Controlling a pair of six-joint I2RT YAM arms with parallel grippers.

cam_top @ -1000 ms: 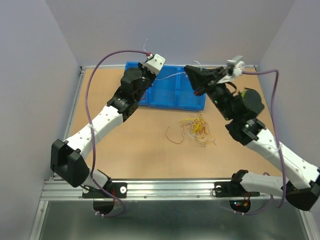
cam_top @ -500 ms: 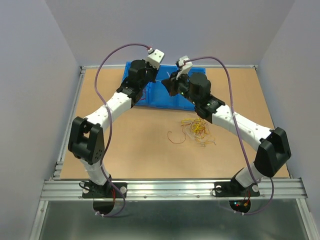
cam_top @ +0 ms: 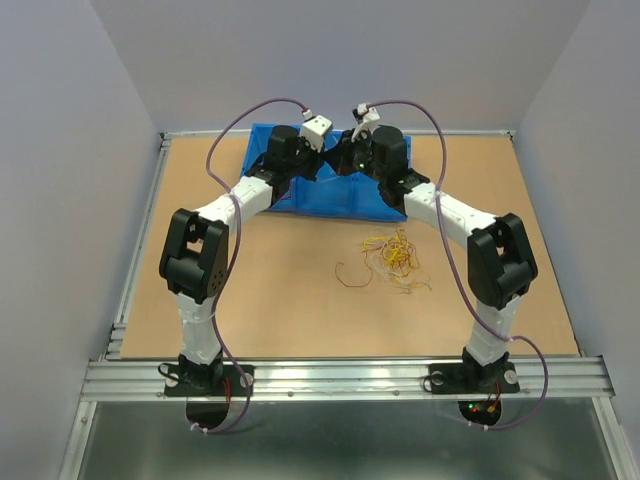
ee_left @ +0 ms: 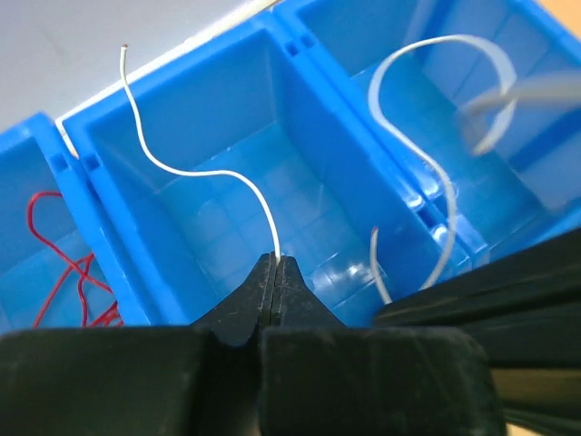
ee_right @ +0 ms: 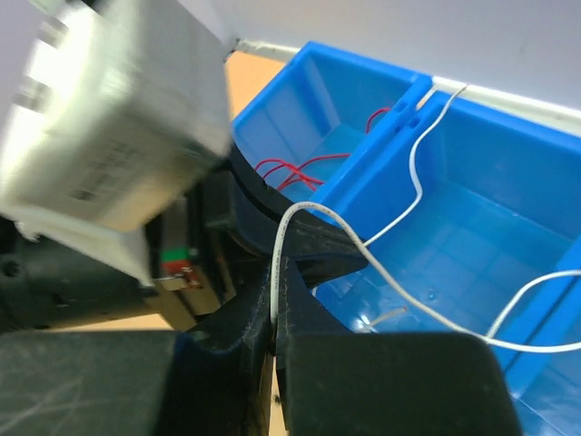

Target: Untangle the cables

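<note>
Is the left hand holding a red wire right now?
No, the left hand pinches a white wire; the red wires lie loose in the blue bin.

Cable tangle (cam_top: 393, 255) before bin (cam_top: 345, 202)

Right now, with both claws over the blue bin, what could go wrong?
1. The left claw and right claw hang very close above the blue bin; they may collide.
2. Both are shut on the same white wire; it loops between them and might tangle.
3. The wire's left free end rises beside the divider, so it may drop among the red wires.
</note>
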